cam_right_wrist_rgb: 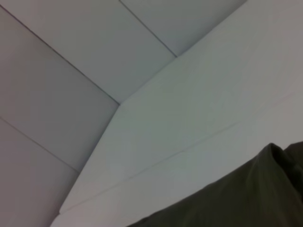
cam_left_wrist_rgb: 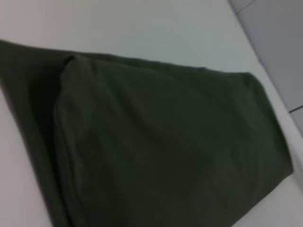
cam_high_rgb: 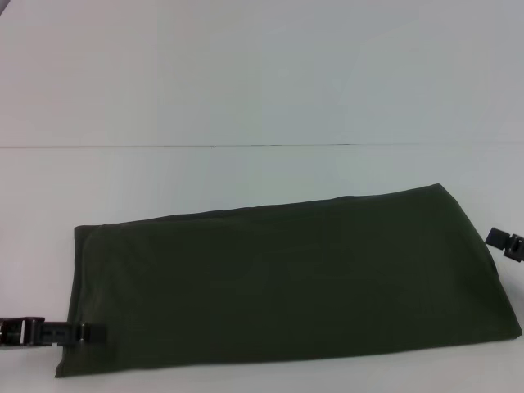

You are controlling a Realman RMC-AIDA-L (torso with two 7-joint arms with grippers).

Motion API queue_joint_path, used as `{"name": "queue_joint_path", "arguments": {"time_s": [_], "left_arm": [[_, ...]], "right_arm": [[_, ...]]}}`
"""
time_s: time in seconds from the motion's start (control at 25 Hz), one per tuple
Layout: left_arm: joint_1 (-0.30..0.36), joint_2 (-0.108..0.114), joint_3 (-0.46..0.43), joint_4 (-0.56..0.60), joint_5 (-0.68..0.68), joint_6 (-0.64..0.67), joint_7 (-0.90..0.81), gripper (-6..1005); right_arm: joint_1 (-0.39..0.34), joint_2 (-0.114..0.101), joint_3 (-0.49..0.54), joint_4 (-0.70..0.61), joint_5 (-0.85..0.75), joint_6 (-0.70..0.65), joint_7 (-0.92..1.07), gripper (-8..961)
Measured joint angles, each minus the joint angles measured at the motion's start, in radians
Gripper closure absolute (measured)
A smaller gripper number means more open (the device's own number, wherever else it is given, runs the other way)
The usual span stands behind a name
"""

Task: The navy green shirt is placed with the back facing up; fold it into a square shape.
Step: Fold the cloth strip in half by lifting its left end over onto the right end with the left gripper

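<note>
Shirt [cam_high_rgb: 286, 286] folded on table [cam_high_rgb: 246, 74]

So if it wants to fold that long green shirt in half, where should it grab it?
Probably at one short end of the navy green shirt, coming in from the side. It lies as a long flat band, and the left gripper and right gripper sit at those ends.

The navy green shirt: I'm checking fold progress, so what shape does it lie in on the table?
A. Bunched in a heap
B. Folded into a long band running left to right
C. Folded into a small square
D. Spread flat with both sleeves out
B: in the head view the navy green shirt lies as a long, smooth band across the table, no sleeves sticking out, with the left gripper at its left end and the right gripper at its right end.
</note>
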Motion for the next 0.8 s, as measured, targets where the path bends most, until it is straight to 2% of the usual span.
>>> {"name": "queue_joint_path", "arguments": {"time_s": [0.16,0.48,0.8], "left_arm": [[-0.006,-0.004,0.033,-0.002,0.024,-0.045,-0.028,62],[0.001,0.002,0.033,0.003,0.07,-0.11,-0.064,62],[-0.011,-0.004,0.037,-0.004,0.095,-0.139,-0.073,69]], "right_arm": [[0.008,0.004,-0.001,0.001,-0.022,0.01,-0.006,31],[0.017,0.006,-0.002,0.0,-0.032,0.03,-0.007,32],[0.028,0.012,-0.001,-0.001,-0.05,0.053,-0.007,33]]}}
